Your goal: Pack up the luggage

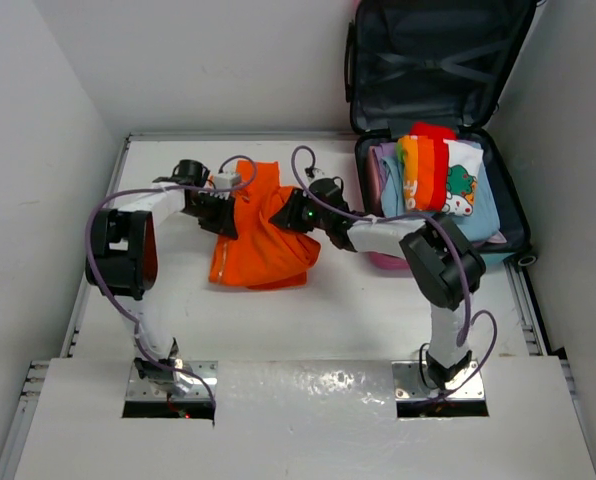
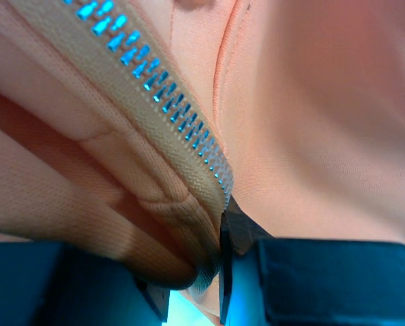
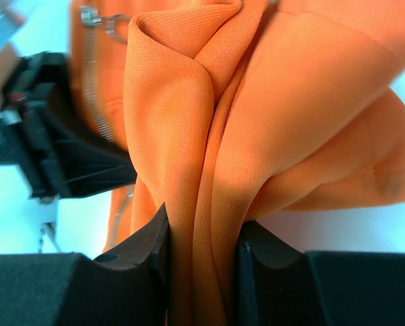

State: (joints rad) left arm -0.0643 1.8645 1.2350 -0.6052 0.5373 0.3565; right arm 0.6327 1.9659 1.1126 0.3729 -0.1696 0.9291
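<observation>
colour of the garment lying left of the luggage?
The garment is plain orange; it shows best in the right wrist view.

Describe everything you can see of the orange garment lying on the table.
The orange garment is a soft, knit-looking zip-up top. It lies crumpled and partly folded on the white table, to the left of the open luggage and apart from it. A zipper with shiny teeth runs along one edge. The left gripper pinches the fabric right beside that zipper, while the right gripper clamps a bunched fold that stands up between its fingers.
</observation>
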